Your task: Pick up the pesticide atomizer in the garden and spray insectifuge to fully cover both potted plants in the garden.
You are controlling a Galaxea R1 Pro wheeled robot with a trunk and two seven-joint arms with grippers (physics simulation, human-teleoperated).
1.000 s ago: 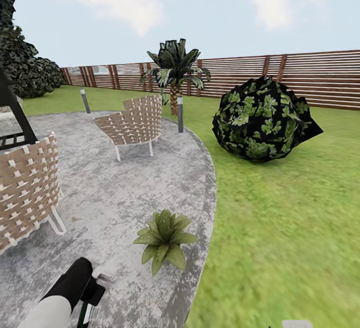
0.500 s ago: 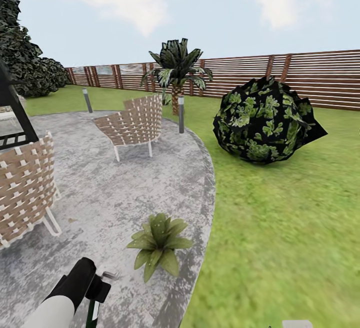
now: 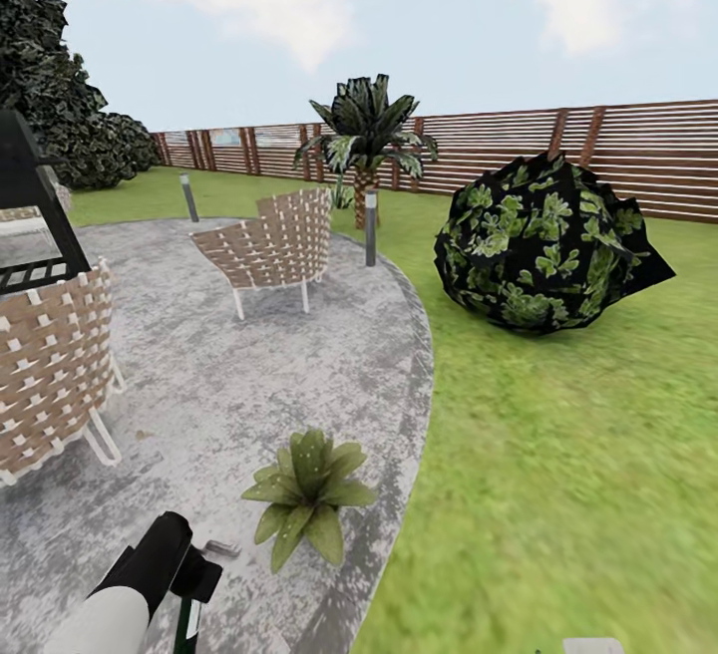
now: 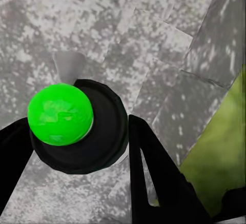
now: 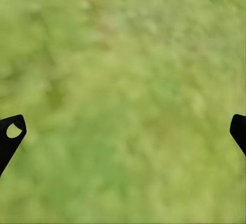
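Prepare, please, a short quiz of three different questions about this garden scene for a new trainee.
1. True or false: the left end effector holds the pesticide atomizer.
2. The potted plant stands on: A) the lawn, B) the paved patio, C) a chair.
3. Fill in: the right end effector hangs open above the ____.

Key: 1 true; 2 B; 3 grass.

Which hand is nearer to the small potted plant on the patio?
Left. The left hand, shut on the pesticide atomizer, sits just beside the potted plant on the patio. The right hand hangs open over grass, farther off.
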